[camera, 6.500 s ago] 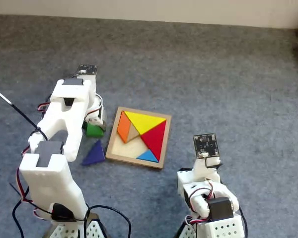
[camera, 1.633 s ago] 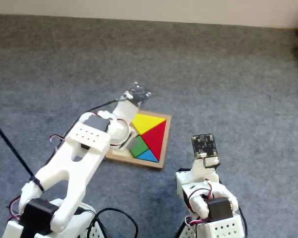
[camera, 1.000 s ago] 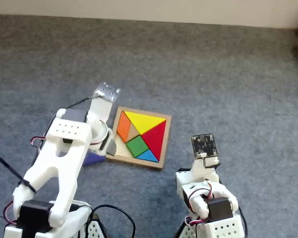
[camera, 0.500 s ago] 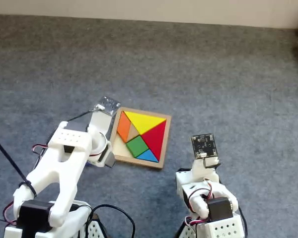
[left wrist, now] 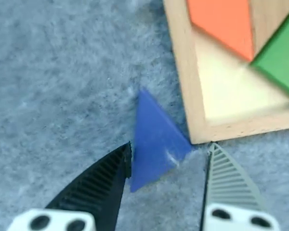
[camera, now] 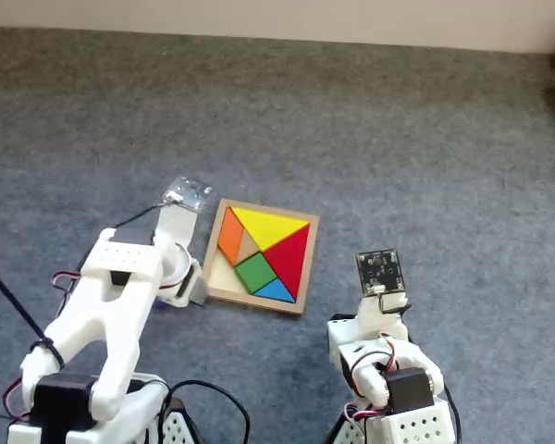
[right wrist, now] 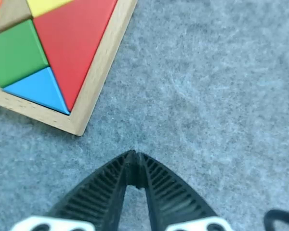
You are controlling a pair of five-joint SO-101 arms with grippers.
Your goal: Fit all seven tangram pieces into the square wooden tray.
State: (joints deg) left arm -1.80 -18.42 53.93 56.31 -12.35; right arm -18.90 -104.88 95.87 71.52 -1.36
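Left gripper [left wrist: 170, 145] fingers apart, straddling blue triangle [left wrist: 151, 139] at tray [left wrist: 180, 72] near-left corner: poised to grab piece 7 for bare slot [left wrist: 231, 98]. Right gripper [right wrist: 135, 161] fingers together, parked near-right of tray.

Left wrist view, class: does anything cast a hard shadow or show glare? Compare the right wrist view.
Left wrist view: soft even light, the blue triangle casts no hard shadow on the carpet; right wrist view: the red triangle looks matte, no glare.
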